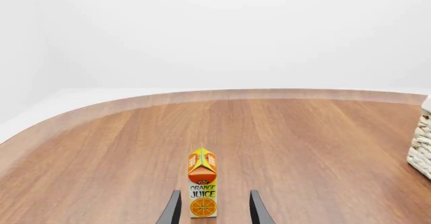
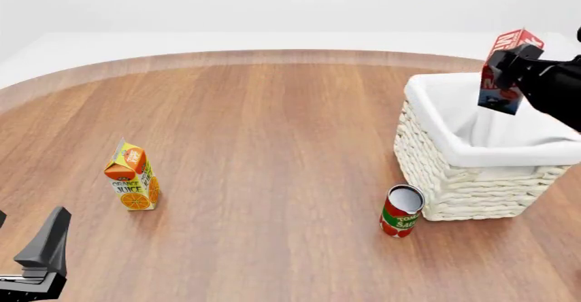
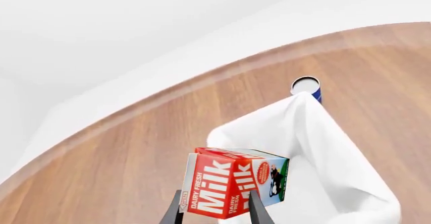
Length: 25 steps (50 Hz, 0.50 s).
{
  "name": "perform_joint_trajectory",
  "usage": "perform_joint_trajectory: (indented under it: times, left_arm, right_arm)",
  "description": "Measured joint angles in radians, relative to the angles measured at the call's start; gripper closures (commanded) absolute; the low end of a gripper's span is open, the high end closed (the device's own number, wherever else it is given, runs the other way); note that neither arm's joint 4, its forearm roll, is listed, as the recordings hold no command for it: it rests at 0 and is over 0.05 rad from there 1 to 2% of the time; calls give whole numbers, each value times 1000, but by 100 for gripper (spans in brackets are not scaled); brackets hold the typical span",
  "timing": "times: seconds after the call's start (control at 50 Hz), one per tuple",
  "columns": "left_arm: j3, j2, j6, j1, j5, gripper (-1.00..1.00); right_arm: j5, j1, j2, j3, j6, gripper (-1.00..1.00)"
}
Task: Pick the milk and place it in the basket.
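The milk [image 2: 505, 77], a red-topped carton with a blue-and-white lower part, hangs tilted above the far right side of the basket [image 2: 454, 179]. My right gripper [image 2: 513, 62] is shut on it. In the right wrist view the milk [image 3: 232, 181] sits between the two fingers, over the white liner [image 3: 303, 143]. My left gripper [image 1: 214, 211] is open and holds nothing, low at the near left of the table, with one finger [image 2: 45, 247] showing in the front view.
An orange juice carton [image 2: 133, 177] stands upright on the left of the table, ahead of the left gripper. A red tomato can [image 2: 401, 211] stands against the basket's near left corner. A blue-sided can [image 3: 307, 86] stands beyond the basket.
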Motion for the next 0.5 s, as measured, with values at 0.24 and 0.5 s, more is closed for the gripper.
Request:
perform_joint_trajectory:
  times: [0.24, 0.5]
  left_arm:
    - [0, 0, 0, 0, 0, -100]
    - [0, 0, 0, 0, 0, -100]
  right_arm:
    - [-61, -5, 77, 6, 11, 100]
    - [-113, -17, 154, 1, 14, 100]
